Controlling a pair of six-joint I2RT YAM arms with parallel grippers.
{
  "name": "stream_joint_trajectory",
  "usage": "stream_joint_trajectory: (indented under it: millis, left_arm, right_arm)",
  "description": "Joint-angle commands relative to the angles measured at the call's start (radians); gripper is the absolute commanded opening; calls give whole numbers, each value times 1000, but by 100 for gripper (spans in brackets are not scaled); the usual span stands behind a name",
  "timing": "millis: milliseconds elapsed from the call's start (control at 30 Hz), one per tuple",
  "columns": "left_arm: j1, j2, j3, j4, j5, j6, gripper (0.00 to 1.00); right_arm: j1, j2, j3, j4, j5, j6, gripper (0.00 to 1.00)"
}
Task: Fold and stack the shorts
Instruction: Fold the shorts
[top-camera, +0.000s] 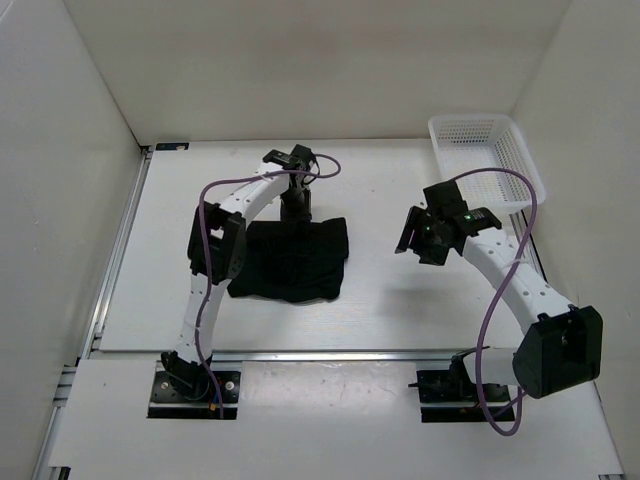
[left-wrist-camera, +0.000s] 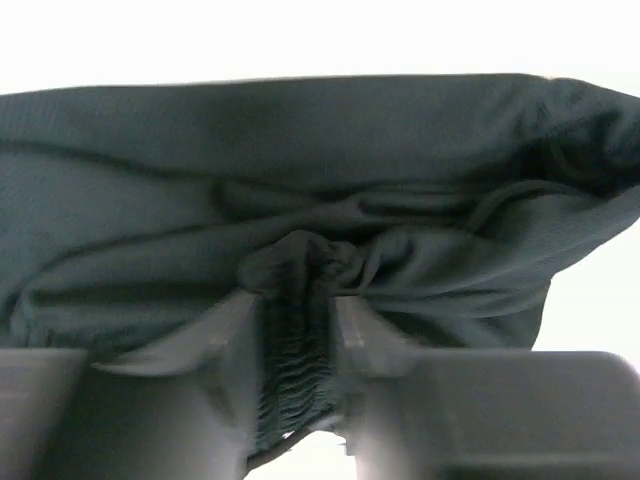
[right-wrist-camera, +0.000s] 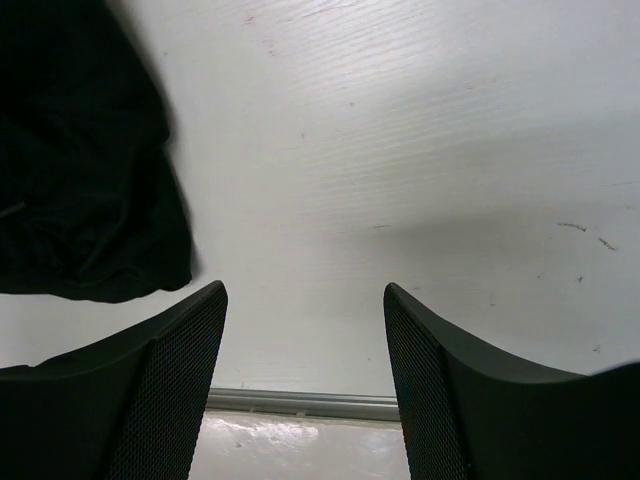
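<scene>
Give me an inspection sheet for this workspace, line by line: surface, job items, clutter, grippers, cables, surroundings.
Surface: white table, a few faint scuffs.
Job's things: black shorts, rumpled, lying left of centre.
Clutter: nothing seen.
Grippers: left gripper pinching a bunched fold at the shorts' far edge; right gripper open over bare table, holding nothing.
Cables: purple cables loop along both arms.
Surroundings: white walls; white mesh basket in the far right corner, looks empty.
</scene>
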Motion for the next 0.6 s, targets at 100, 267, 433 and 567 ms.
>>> stream_joint_trajectory:
  millis: [100,267,433,567]
  left_arm:
    - [-1,-219,-66,18,6,-31,28]
    - [10,-297,-116,-3,-5,-40,10]
    - [68,-410,-219,-3,15,-49,10]
    - [134,-489,-308,-3,-8,-49,10]
  right_arm:
    - [-13,-18,-5,-13,-28,-31,69]
    - [-13,-9,-14,-13,-37,-31,69]
    - [-13,-9,-25,-3,-46,-31,69]
    - [-13,-18,-34,6,-55,-31,69]
